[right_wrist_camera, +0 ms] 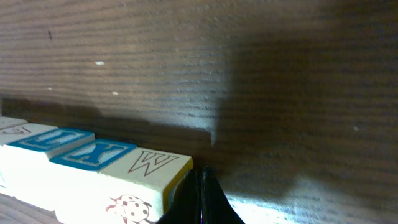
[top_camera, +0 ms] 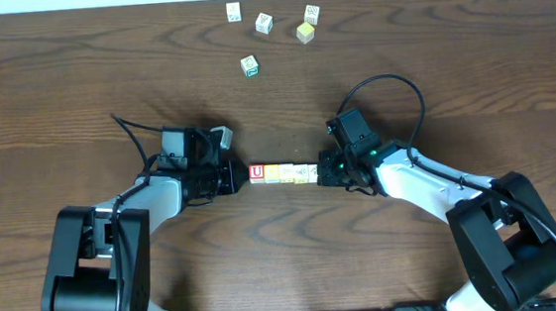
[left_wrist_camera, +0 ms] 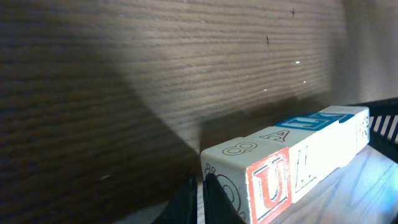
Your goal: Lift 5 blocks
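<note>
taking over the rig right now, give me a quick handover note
Left gripper: jaws shut, tip pressed against the red U end of the row of alphabet blocks.
Right gripper: jaws shut, tip pressed against the W end.
Blocks: the row, apparently five, is squeezed between both grippers. Five loose blocks lie on the far side.
Done: row lined up and pinched end to end.
Left: raise both arms together. I cannot tell whether the row is off the table yet.

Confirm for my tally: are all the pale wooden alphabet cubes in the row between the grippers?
No: five loose cubes lie far from that row.
</note>
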`<state>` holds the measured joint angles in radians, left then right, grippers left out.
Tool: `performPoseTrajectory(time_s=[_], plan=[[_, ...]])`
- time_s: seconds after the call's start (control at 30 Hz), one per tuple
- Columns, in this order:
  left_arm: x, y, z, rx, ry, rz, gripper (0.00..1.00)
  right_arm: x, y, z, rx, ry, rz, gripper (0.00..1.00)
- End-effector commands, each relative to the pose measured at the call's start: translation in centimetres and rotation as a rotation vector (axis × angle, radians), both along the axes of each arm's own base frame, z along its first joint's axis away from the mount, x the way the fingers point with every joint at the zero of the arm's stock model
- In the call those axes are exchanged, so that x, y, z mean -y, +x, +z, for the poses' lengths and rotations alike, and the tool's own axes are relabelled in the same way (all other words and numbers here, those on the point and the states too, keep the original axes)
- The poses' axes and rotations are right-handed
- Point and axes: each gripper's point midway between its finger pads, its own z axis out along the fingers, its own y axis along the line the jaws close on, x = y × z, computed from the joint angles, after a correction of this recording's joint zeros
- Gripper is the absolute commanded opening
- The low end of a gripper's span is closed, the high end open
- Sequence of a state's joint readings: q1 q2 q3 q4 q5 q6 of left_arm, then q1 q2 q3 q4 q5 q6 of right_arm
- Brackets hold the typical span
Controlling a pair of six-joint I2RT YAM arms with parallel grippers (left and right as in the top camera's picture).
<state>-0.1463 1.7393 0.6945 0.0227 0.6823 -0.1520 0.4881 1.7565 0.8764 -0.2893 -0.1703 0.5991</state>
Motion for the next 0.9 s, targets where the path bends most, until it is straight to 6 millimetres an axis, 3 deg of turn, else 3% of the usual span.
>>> performPoseTrajectory(time_s=[0.0,0.23,0.53,0.87], plan=[[1.4,-0.7,-0.1,-0.003,-0.01,-0.055,0.07,-0.2,0.2,-0.2,-0.008,0.026,-0.013,0.01],[2.2,-1.1,-0.1,-0.001,-0.005,-0.083,0.07,-0.2,0.2,-0.2,-0.008,0.028,-0.011,0.01],[2.2,-1.2,-0.1,-0.002,-0.006,-0.083,0.07,-2.2,0.5,0.8,0.004,0.131,0.03,0.01],[2.2,-1.1,0.2,0.002,-0.006,-0.083,0.07,-2.8,0.3,1.1,0.005,0.16,0.067,0.01]])
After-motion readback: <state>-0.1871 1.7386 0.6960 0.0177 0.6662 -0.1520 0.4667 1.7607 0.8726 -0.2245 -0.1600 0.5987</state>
